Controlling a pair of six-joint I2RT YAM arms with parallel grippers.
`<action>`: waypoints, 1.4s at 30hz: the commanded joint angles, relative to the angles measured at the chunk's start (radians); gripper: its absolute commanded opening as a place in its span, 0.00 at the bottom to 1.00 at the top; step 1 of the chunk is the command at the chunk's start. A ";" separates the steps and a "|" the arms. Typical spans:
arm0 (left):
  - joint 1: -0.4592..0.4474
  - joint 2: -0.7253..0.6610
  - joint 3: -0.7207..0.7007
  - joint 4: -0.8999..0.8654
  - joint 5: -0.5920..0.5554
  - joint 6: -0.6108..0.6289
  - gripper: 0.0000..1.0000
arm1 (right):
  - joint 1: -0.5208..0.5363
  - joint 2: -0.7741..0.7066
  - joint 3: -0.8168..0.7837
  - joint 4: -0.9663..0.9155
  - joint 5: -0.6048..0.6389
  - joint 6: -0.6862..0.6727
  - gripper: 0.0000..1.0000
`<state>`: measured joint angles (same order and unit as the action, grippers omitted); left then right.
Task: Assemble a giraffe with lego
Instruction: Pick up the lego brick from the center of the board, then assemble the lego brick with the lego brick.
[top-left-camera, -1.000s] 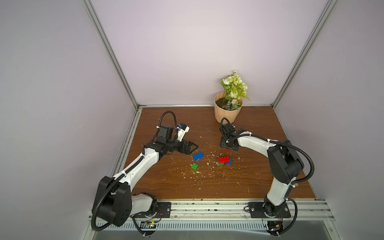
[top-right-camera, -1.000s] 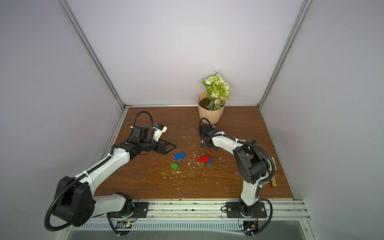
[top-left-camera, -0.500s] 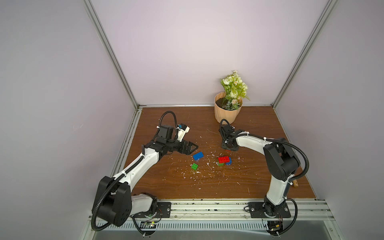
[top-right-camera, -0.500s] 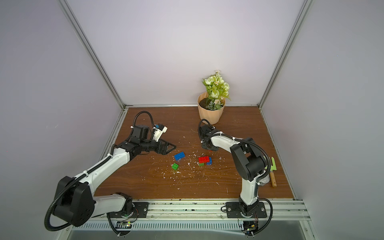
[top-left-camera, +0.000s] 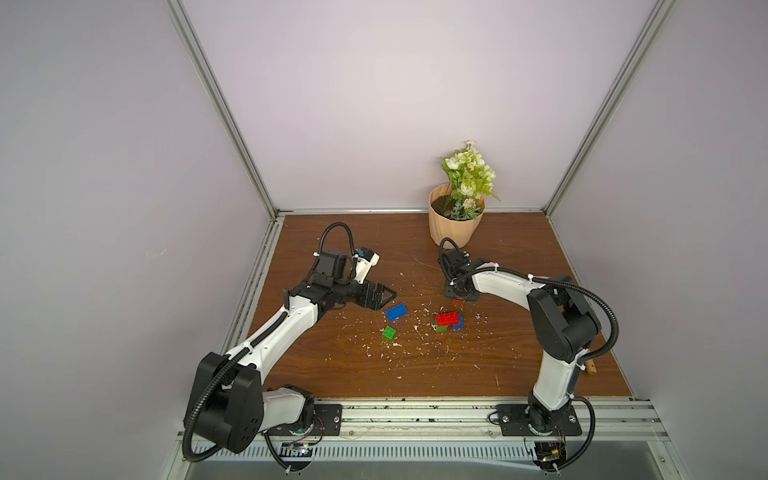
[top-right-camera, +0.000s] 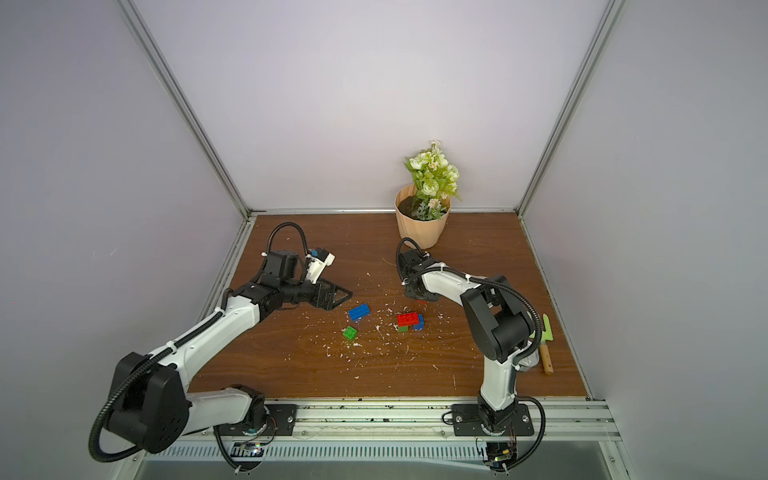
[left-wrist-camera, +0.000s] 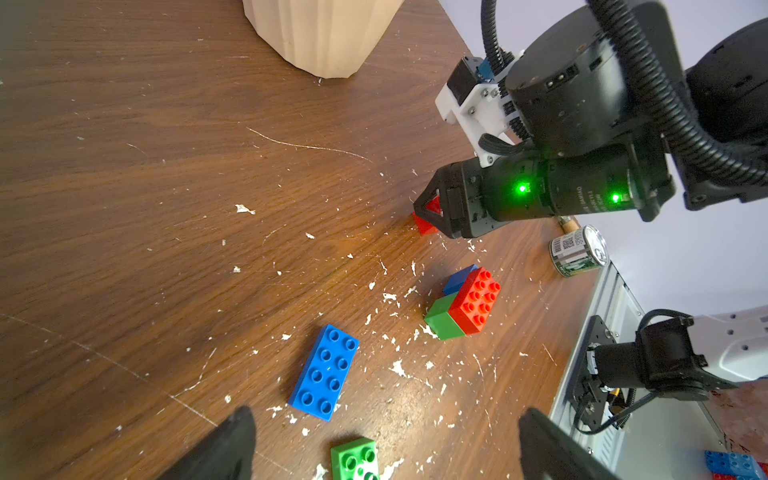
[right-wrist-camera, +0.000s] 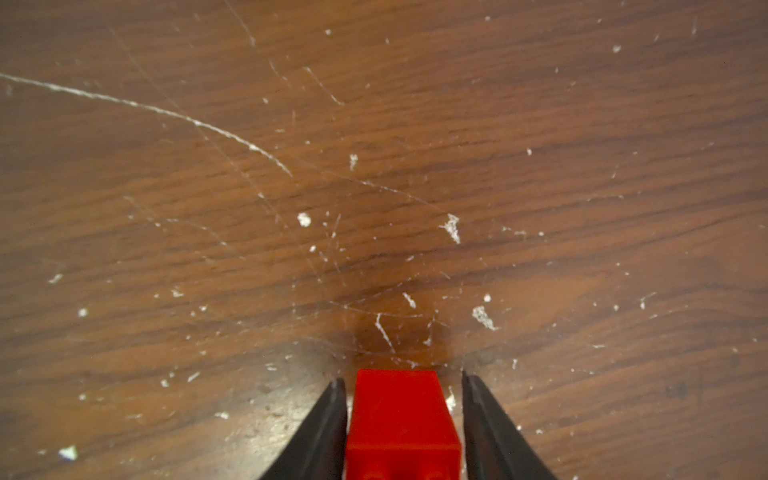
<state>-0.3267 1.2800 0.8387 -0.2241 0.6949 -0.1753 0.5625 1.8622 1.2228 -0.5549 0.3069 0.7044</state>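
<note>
A: What sort of room is it?
B: A brown wood-grain surface (top-left-camera: 519, 365), scratched and strewn with white flecks (top-left-camera: 390, 357); pale lilac walls (top-left-camera: 374, 104) on three sides, with metal posts in the corners; a metal rail (top-left-camera: 415, 415) along the near edge carries both arm bases.
A: Anything else about?
B: A ribbed beige flowerpot (top-left-camera: 455, 226) at the back, behind the right tool (top-left-camera: 460, 296); a small tin can (left-wrist-camera: 577, 251) and a green-bladed trowel (top-right-camera: 545, 345) near the right edge; the right arm hides part of the trowel.
A: And the lego?
B: Mid-surface; a long blue brick (top-left-camera: 396, 311) lies flat, studs up, its long axis slanting from near-left to far-right in both top views; a small green brick (top-left-camera: 389, 332) sits just in front, apart; further right a long red brick (top-left-camera: 449, 319), studs up, long axis running left to right, sits atop a green brick (left-wrist-camera: 442, 322) and a blue brick (left-wrist-camera: 459, 278).
A: The tools?
B: The right tool points down and pinches a small red brick (right-wrist-camera: 401, 419) at the surface; from above its body covers all but a sliver; which way those studs face I cannot tell; the left tool (top-left-camera: 386, 297) is spread wide, empty, held well above the surface.
</note>
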 joint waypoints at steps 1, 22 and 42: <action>-0.012 -0.006 0.021 -0.009 0.008 0.011 0.99 | -0.001 -0.066 0.021 -0.026 0.008 -0.010 0.42; -0.014 -0.015 0.024 -0.016 0.000 0.011 0.99 | 0.146 -0.222 0.164 -0.288 -0.030 -0.109 0.16; -0.015 -0.015 0.026 -0.014 0.000 0.008 0.99 | 0.260 -0.287 0.063 -0.336 -0.195 -0.076 0.17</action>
<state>-0.3283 1.2800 0.8387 -0.2295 0.6941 -0.1726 0.8143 1.6283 1.2919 -0.8692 0.1276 0.6102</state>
